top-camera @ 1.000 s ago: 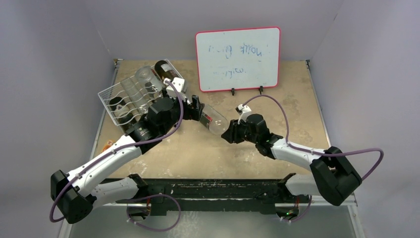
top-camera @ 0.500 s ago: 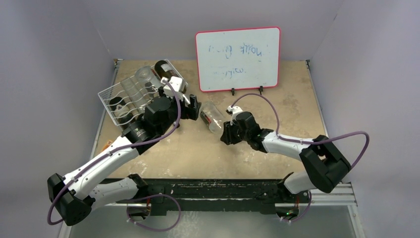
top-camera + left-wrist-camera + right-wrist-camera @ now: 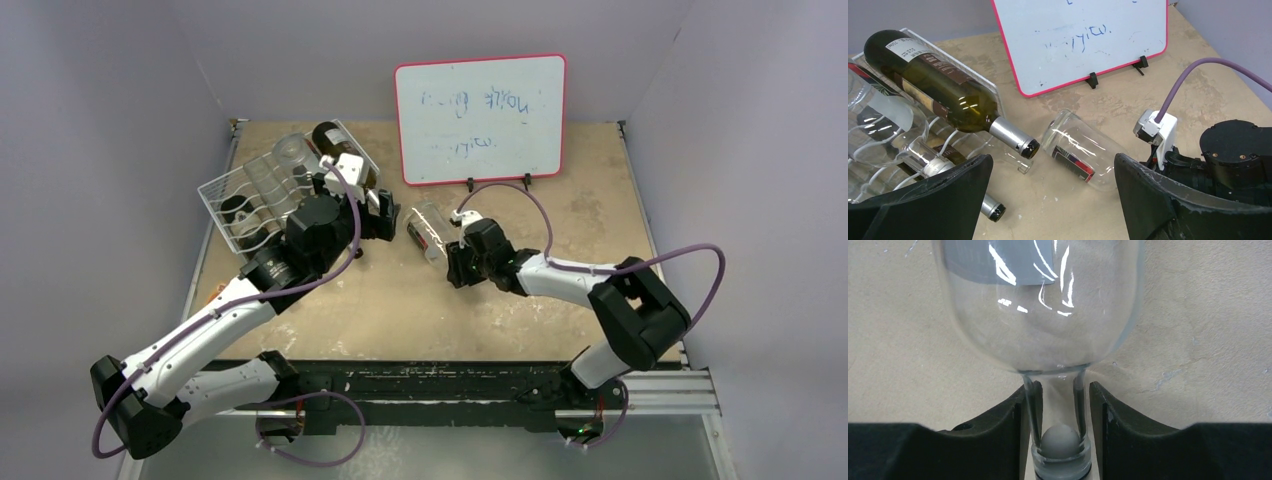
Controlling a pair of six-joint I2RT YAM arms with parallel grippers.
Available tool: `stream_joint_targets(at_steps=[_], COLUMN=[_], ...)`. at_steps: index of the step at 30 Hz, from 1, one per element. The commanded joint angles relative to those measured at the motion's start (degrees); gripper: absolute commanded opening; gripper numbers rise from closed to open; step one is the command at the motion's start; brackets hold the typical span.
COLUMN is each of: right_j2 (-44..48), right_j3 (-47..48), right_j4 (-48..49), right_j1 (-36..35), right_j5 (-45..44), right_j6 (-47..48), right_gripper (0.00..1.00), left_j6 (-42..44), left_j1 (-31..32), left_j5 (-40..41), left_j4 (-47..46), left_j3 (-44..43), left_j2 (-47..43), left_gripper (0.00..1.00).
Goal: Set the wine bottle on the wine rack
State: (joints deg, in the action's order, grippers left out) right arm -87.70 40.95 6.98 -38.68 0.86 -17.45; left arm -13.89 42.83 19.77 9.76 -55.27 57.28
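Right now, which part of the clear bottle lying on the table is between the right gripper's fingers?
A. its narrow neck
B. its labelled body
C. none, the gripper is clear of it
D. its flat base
A. In the right wrist view, the right gripper has one finger on each side of the narrow neck of the clear bottle. The bottle's wide body lies beyond the fingertips.

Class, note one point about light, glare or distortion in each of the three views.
Top external: soft, even light. Left wrist: white glints streak the clear bottle. Right wrist: bright streaks cross its shoulder, close to the lens.
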Motion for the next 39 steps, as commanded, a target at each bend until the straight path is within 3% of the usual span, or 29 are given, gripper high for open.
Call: stream_joint_targets(at_steps=[1,12,19,21,23,26,28,34,39], right_j2=[-1.1,-5.5,-7.2,-7.8,-8.5,-8.3,-7.3,-0.5,7.3], right_j3=[3.4,5.6,4.8,4.9,5.1,5.3,5.3,5.0,5.2], right_j4=[-0.4,1.6,4.0,4.3,4.3,4.5,4.7,5.6,6.3], right_j1=[-0.2,-0.5,-0.6,-0.6,-0.6,-0.6,-0.7,-0.8,-0.8], right_j5=[-2.3,-4.6,-5.9,-6.9,-7.6,-8.0,-8.4,-10.6,-12.3], right_j6=[1.5,2.3,2.4,2.2,1.9,1.7,1.7,1.5,1.2], right_gripper=[0.48,0.56,0.54,0.51,0.41,0.13,0.0,0.0,0.0], left_j6=[1.4,1.8,2.0,2.1,2.1,2.2,2.4,1.6,-4.6], left_j1=[0.2,0.2,0.2,0.1,0.2,0.2,0.2,0.1,0.2], left_j5=[1.2,1.8,2.2,2.2,2.3,2.4,2.6,3.9,8.7], left_j4=[-0.8,-0.5,-0.2,-0.1,0.0,0.2,0.4,0.9,3.6], left_j3=[-2.7,-2.8,-3.2,-3.3,-3.4,-3.7,-3.7,-4.7,-7.9], left_j2=[-1.5,-1.8,-2.1,-2.2,-2.4,-2.6,-2.8,-3.3,-2.7], left_gripper=[0.92,0.93,0.93,0.93,0.93,0.93,0.93,0.93,0.93])
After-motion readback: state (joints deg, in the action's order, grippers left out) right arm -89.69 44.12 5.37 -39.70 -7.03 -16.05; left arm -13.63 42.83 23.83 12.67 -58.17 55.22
